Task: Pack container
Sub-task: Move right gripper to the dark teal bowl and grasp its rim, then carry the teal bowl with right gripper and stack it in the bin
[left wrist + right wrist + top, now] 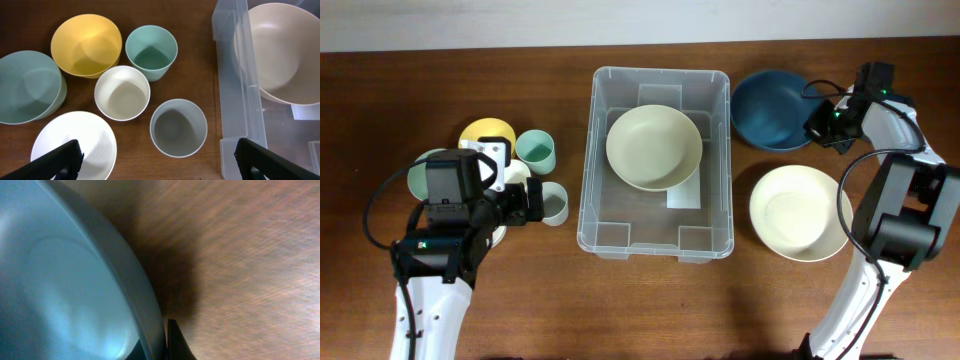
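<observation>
The clear plastic container (656, 240) stands mid-table with a cream bowl (654, 148) inside; its left wall also shows in the left wrist view (231, 95). My right gripper (817, 122) is shut on the rim of the dark blue bowl (772, 110) at the back right; in the right wrist view the bowl's rim (125, 275) sits between the fingers (162, 342). My left gripper (157, 160) is open and empty above a grey cup (178, 127), a white bowl (74, 145) and a cream cup (122, 93).
A yellow bowl (86, 45), a green cup (151, 52) and a pale green bowl (27, 85) stand left of the container. A second cream bowl (800, 212) sits on the table at the right.
</observation>
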{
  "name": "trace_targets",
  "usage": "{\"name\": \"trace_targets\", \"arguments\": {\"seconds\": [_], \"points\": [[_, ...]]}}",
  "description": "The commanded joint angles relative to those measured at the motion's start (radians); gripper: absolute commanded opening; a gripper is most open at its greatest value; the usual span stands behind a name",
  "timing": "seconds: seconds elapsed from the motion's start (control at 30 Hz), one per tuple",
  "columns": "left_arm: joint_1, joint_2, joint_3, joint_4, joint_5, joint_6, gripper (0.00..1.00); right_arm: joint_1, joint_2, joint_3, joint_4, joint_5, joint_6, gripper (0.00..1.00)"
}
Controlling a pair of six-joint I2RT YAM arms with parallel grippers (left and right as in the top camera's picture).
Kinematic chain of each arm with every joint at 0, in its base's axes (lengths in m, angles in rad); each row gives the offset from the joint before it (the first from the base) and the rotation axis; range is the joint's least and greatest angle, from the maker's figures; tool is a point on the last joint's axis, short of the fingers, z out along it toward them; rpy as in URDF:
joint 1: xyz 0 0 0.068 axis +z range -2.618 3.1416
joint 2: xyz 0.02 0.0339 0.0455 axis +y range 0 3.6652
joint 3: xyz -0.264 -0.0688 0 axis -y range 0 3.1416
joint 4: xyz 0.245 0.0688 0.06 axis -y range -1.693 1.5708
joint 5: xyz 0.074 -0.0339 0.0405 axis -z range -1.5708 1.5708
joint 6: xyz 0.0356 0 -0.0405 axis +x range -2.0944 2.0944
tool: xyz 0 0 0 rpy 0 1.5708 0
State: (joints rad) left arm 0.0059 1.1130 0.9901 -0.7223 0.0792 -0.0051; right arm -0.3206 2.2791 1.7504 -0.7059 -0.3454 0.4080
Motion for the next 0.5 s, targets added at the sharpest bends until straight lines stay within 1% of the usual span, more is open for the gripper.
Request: {"name": "trace_targets", "arguments": {"seconds": [0.0,0.07,0.2,0.37,0.47], "points": [[-0.003,-0.002,0.020,-0.002,0.004,-0.006,0.99,-0.039,0.020,0.008,0.014,-0.193,-0.007,0.04],[-0.003,-0.002,0.020,-0.001,0.004,-0.006,0.99,-0.057,0.010,0.019,-0.011,-0.229,-0.007,0.04],[-0.003,-0.002,0.020,-0.001,0.004,-0.006,0.99,-0.067,-0.048,0.021,-0.024,-0.230,-0.009,0.04],[-0.003,-0.002,0.020,-0.001,0.004,-0.006,1.00,-0.058,-0.205,0.021,-0.027,-0.232,-0.016,0.04],[-0.003,-0.002,0.020,-0.002,0.004,-0.006,1.00,-0.036,-0.319,0.021,-0.033,-0.270,-0.077,0.04]]}}
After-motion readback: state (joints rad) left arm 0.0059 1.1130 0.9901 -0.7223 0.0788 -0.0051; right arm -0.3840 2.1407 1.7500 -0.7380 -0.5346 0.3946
